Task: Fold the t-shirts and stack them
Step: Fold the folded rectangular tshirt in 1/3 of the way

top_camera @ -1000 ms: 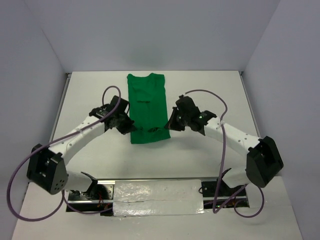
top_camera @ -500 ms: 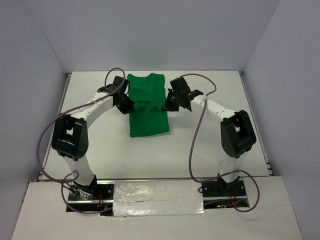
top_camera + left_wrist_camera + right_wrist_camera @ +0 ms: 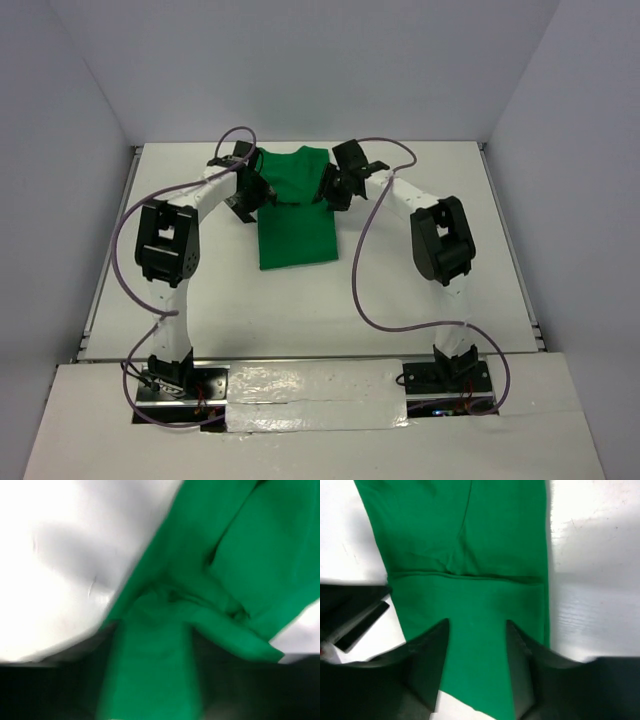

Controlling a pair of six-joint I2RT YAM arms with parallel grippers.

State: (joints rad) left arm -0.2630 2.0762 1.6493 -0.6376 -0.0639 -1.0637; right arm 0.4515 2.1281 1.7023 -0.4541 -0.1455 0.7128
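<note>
The bright green t-shirt (image 3: 296,238) lies on the white table, its near half folded up over itself, the hem forming a line across its middle. My left gripper (image 3: 252,192) is at the shirt's left edge by that line. In the blurred left wrist view a bunched strip of t-shirt (image 3: 150,670) runs between the dark jaws, which stand apart. My right gripper (image 3: 332,188) is at the right edge. In its wrist view the right gripper (image 3: 477,626) is open just above the flat t-shirt (image 3: 465,530), with nothing pinched between its fingers (image 3: 427,665).
The white table (image 3: 430,290) runs between grey walls on the left, the right and behind. Purple cables (image 3: 365,290) loop from both arms over the near part of the table. Both arms reach far forward, elbows raised.
Both grippers carried the shirt's near hem away from the bases up to the shirt's middle. Their jaws, shut on the cloth before, now stand apart.
</note>
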